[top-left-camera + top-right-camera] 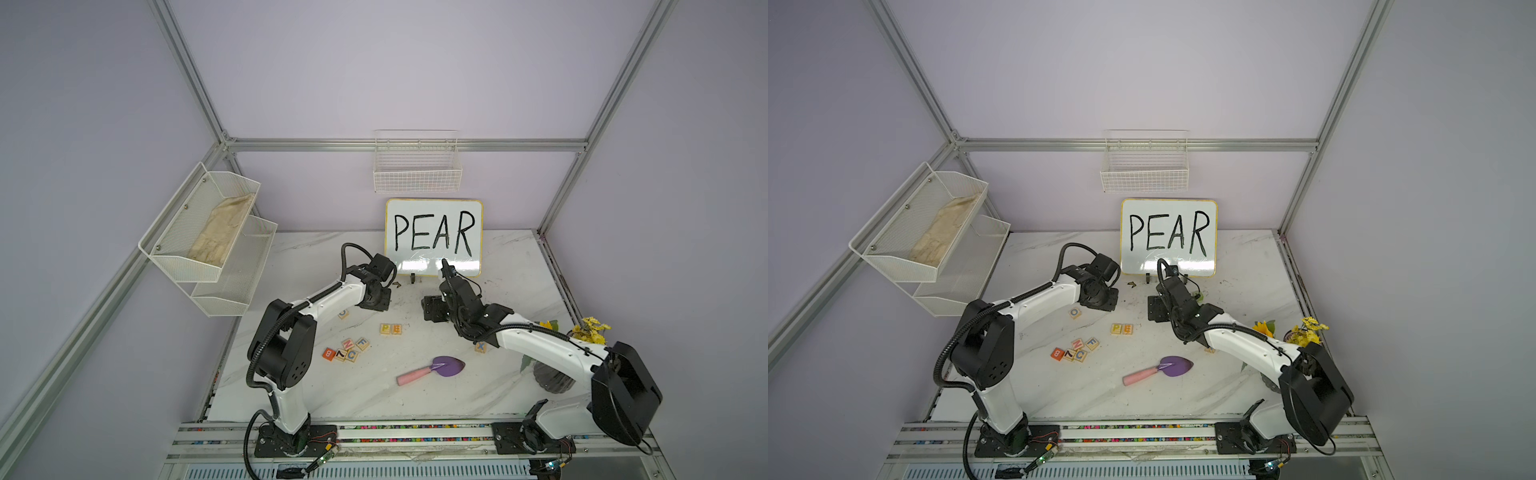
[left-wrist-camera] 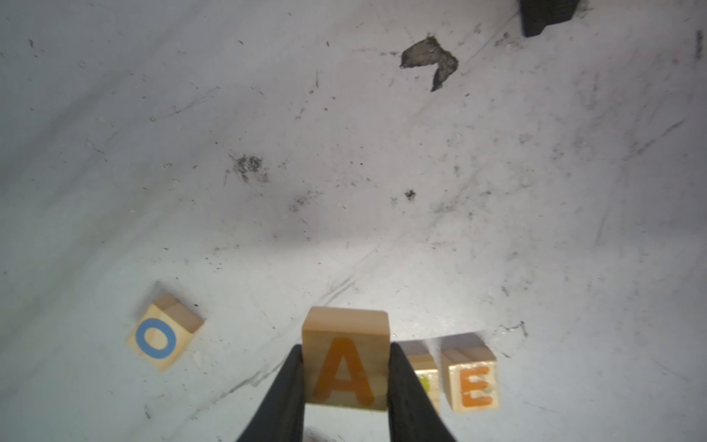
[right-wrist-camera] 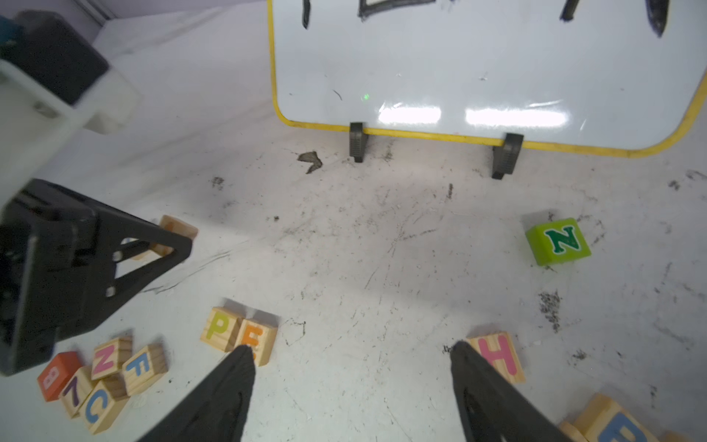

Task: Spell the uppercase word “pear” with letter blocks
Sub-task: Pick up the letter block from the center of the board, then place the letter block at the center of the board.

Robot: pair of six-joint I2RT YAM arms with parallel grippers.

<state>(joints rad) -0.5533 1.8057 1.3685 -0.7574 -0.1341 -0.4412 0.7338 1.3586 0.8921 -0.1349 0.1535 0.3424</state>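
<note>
**Fig.** My left tool [image 2: 346, 349] is clamped on the pale-wood cube lettered with an orange A [image 2: 344, 377]. It pinches the sides, which leaves the letter face uncovered, and the cube appears lifted off the white marble bench [image 2: 344, 172]. The wooden P cube [image 1: 385, 328] and wooden E cube [image 1: 397, 328] touch mid-bench, so the A belongs just right of the E. My right tool [image 3: 352, 348] stands wide apart and empty near that slot, and may crowd it. A blue-O cube [image 2: 164, 336] lies to the left. A pink-H cube [image 3: 497, 356] and a green N cube [image 3: 558, 241] lie to the right. I cannot pick out the R cube.
</note>
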